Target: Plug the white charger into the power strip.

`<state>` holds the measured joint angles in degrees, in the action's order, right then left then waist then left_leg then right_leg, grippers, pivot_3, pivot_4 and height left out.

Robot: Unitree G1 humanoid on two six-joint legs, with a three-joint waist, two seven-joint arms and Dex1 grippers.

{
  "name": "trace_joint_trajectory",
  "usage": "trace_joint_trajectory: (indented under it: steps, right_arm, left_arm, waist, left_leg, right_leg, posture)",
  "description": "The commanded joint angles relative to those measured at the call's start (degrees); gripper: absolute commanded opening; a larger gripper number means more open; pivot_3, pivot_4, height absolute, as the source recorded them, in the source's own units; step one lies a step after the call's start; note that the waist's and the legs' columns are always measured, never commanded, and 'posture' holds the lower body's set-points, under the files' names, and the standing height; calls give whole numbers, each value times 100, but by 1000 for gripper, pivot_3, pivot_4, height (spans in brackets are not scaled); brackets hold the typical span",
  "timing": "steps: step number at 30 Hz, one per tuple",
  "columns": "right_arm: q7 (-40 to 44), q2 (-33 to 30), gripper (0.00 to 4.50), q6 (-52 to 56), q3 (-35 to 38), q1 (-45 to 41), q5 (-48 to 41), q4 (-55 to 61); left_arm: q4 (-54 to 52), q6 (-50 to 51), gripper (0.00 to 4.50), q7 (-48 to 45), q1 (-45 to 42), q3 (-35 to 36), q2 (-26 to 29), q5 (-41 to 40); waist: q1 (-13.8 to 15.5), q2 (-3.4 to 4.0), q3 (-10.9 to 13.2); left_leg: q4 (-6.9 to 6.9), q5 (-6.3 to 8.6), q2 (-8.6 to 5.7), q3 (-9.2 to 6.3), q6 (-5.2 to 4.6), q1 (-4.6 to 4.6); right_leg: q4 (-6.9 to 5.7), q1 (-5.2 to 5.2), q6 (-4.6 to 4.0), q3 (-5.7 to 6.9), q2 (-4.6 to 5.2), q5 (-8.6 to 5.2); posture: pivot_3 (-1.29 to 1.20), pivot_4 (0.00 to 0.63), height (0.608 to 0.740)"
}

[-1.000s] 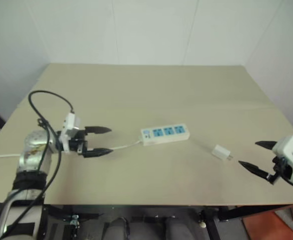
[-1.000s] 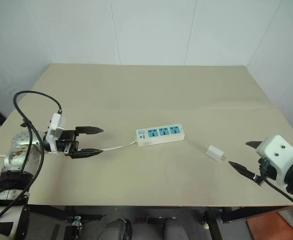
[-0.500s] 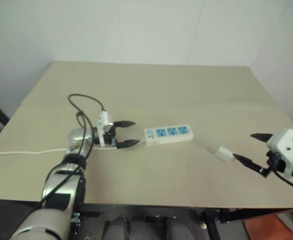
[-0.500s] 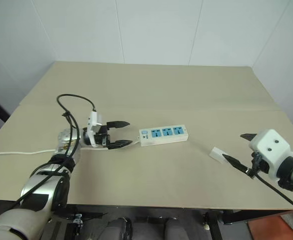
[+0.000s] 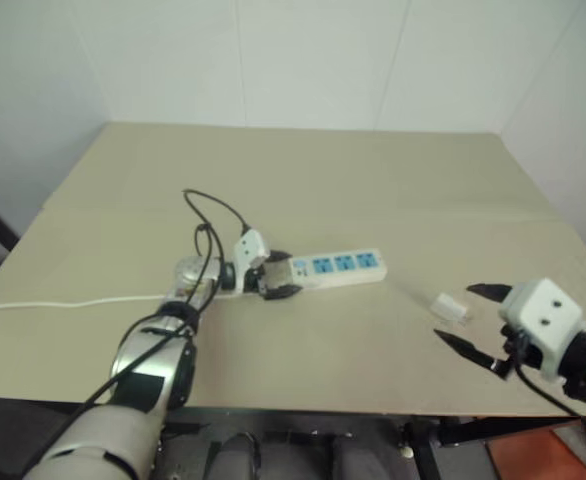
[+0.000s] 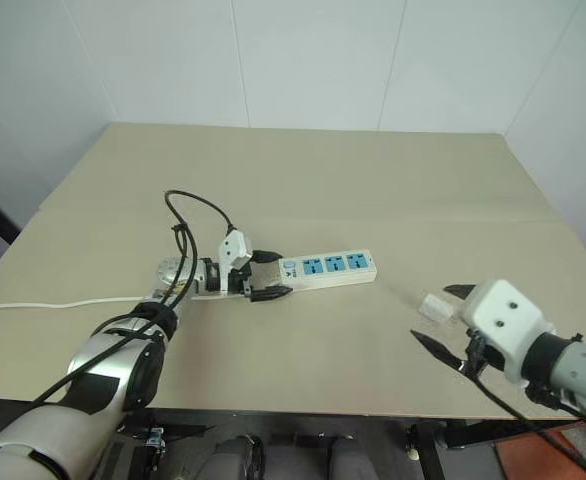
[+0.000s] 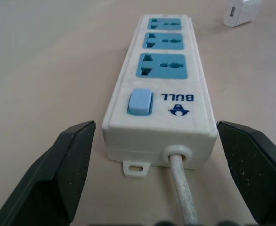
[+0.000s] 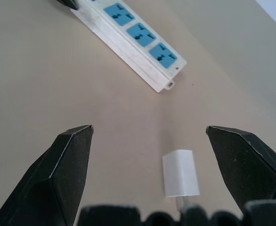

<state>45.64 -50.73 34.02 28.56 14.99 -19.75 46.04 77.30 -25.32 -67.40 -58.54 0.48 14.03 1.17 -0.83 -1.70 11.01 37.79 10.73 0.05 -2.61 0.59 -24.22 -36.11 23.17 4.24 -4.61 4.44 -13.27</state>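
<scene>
Nothing is plugged in yet. The wide-open, empty left end effector (image 7: pixel 154 174) brackets the power strip (image 7: pixel 161 89)'s switch end. The white charger (image 8: pixel 180 179) lies loose on the counter (image 8: pixel 44 70) between the right end effector (image 8: pixel 150 181)'s spread, empty fingers.

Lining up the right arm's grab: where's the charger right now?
The charger lies flat on the table, on the right side of the head views, right of the power strip, between the open right gripper's fingers, untouched.

Head eyes high over table (image 5: pixel 373 180); wrist views close, low.
</scene>
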Motion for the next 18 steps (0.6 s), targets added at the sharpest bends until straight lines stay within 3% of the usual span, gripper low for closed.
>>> trace_joint_trajectory:
  steps: [1,3,8,12,18]
  right_arm:
    - [-283,31,4500,242,-185,-145,-14,338]
    - [-406,41,4500,351,-325,-241,7,363]
    - [-568,53,4500,423,-575,-240,118,376]
    - [-658,56,4500,443,-757,-311,145,342]
    - [-806,78,4500,422,-1106,-478,250,210]
  left_arm:
    - [11,148,4474,324,-224,-114,-82,301]
    - [28,263,4474,372,-259,-234,-91,504]
    - [18,316,3311,355,-359,-294,-125,679]
    - [-27,227,3272,440,-395,-275,-86,705]
    - [-308,270,3272,-380,-331,-72,49,356]
  waist:
    - [6,-1,-1]
    - [9,-1,-1]
    - [20,-2,-11]
    - [20,-2,-12]
    - [12,-3,-12]
  left_leg:
    - [0,0,0,0,0,0]
    - [1,0,-2,0,0,1]
    - [2,0,-3,-1,0,2]
    - [2,0,-3,-2,0,1]
    - [2,0,-2,-4,0,-4]
  right_leg:
    - [0,-1,0,0,0,0]
    - [0,-3,2,1,0,1]
    - [2,-5,2,2,1,2]
    - [2,-5,2,3,1,2]
    - [2,0,0,4,1,3]
  posture:
    - [0,150,740]
    - [0,150,740]
    - [0,150,740]
    - [0,150,740]
    - [0,150,740]
